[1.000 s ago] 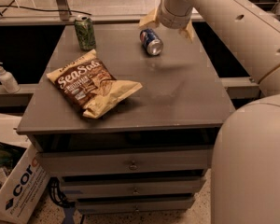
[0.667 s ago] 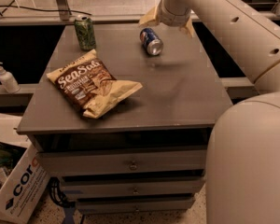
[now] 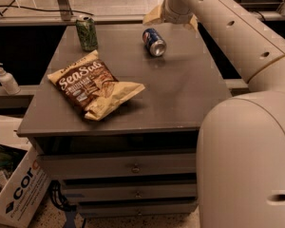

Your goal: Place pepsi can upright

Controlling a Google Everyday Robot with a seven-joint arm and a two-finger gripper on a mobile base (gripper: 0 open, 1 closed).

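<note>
The pepsi can (image 3: 154,42) is dark blue with a silver end and lies on its side at the back middle of the grey table top (image 3: 180,89), its end facing front right. My gripper (image 3: 173,18) hangs just behind and above the can, not touching it. Its tan fingers (image 3: 153,16) are spread apart and hold nothing. The white arm runs from it down the right side of the view.
A green patterned can (image 3: 87,32) stands upright at the back left. A chip bag (image 3: 94,84) lies front left. The table has drawers (image 3: 133,167) below. A pump bottle (image 3: 6,79) and a cardboard box (image 3: 16,191) are at the left.
My gripper has moved a little, back from the pepsi can. The can has not moved.
</note>
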